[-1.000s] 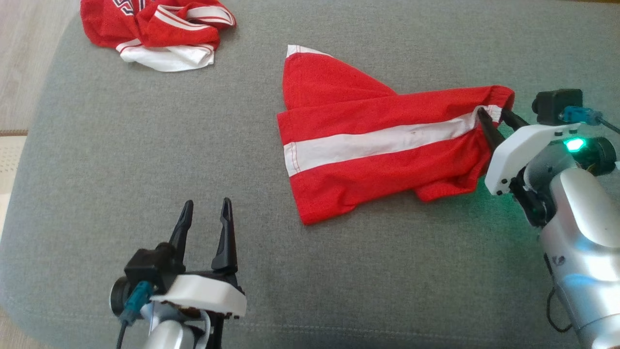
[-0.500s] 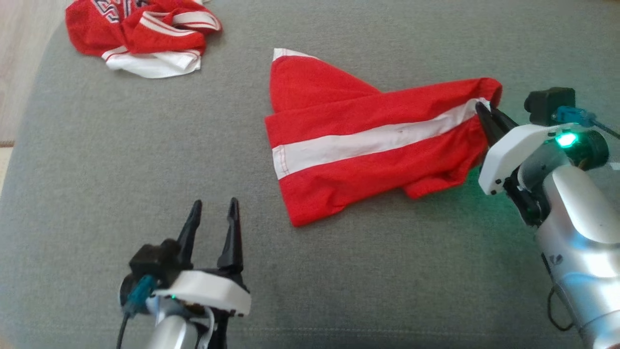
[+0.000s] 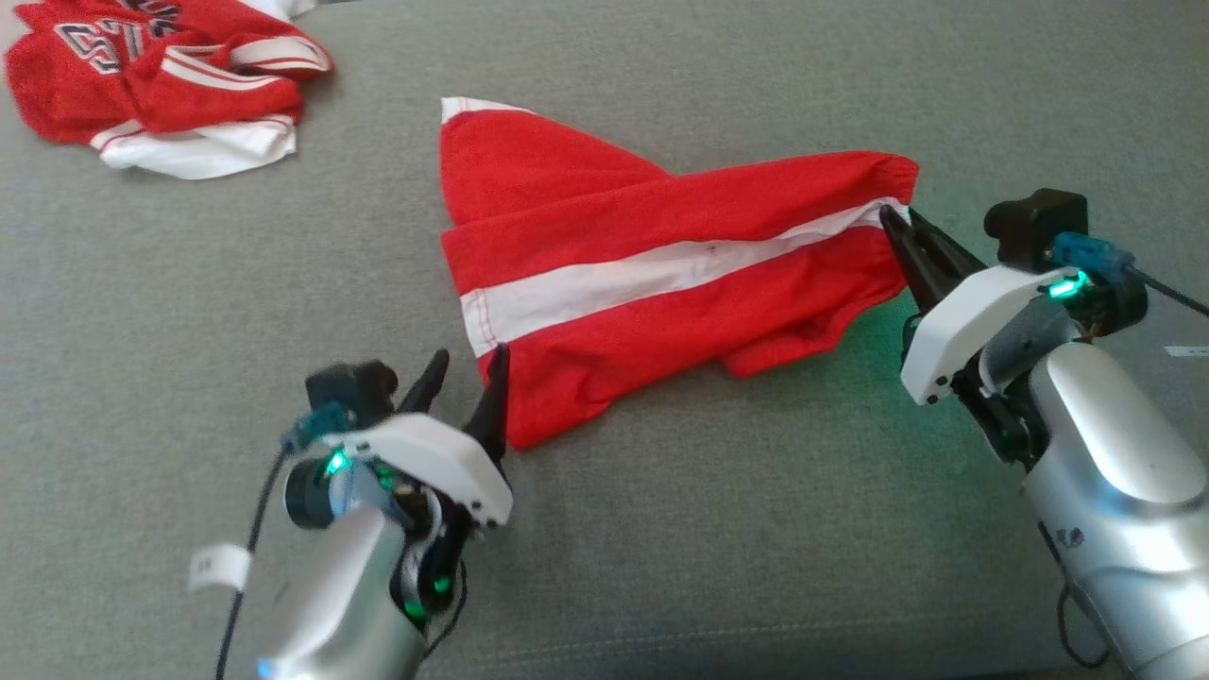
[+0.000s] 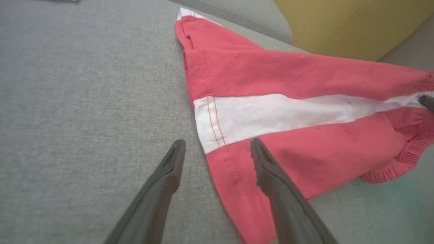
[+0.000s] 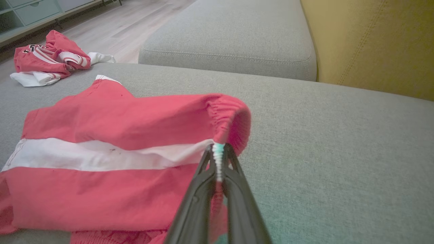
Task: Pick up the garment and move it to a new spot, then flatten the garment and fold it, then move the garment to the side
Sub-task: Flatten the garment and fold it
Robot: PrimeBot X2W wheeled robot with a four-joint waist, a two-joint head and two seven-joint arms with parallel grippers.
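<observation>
Your right claw [image 3: 888, 212] is clamped shut on the gathered waistband of the red shorts [image 3: 661, 274]. In the right wrist view the two fingers meet on the bunched elastic just where the white stripe ends, and that end of the cloth is pulled up off the grey cushion [image 3: 708, 529]. The rest of the shorts lies flat around the middle of the cushion, stretched from the waistband on the right to the leg hems on the left. The white stripe runs along its length, and one leg points toward the cushion's far edge. Your left claw [image 3: 469, 351] is spread wide at the near left corner of the shorts. In the left wrist view the hem runs up between its fingers, with one finger over bare cushion and the other over the red cloth below the stripe. You cannot tell whether either finger touches the fabric. A crumpled red and white jersey [image 3: 161, 85] sits at the cushion's far left corner, well apart from the shorts. A second grey cushion [image 5: 230, 37] and a yellow backrest [image 5: 373, 44] lie past the far edge.
</observation>
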